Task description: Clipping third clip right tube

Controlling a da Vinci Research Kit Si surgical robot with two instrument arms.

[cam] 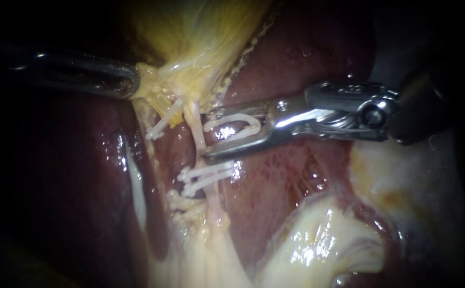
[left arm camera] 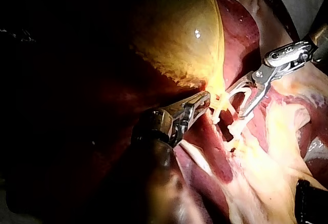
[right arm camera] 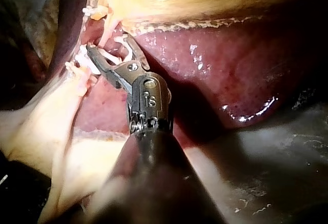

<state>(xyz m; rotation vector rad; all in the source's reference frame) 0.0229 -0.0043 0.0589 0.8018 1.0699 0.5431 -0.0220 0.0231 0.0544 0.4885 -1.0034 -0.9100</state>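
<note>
The right instrument point(cam: 208, 134) has its jaws spread, with an open clip point(cam: 237, 118) seated between them and touching both. The right tube point(cam: 195, 120) lies at the jaw tips; I cannot tell whether it is inside the clip's mouth. Just beside the lower jaw, two clips point(cam: 211, 176) already cross the same tube. Beyond the tube, the left instrument point(cam: 135, 82) has its jaws clamped together on yellow gallbladder point(cam: 189, 42) tissue.
</note>
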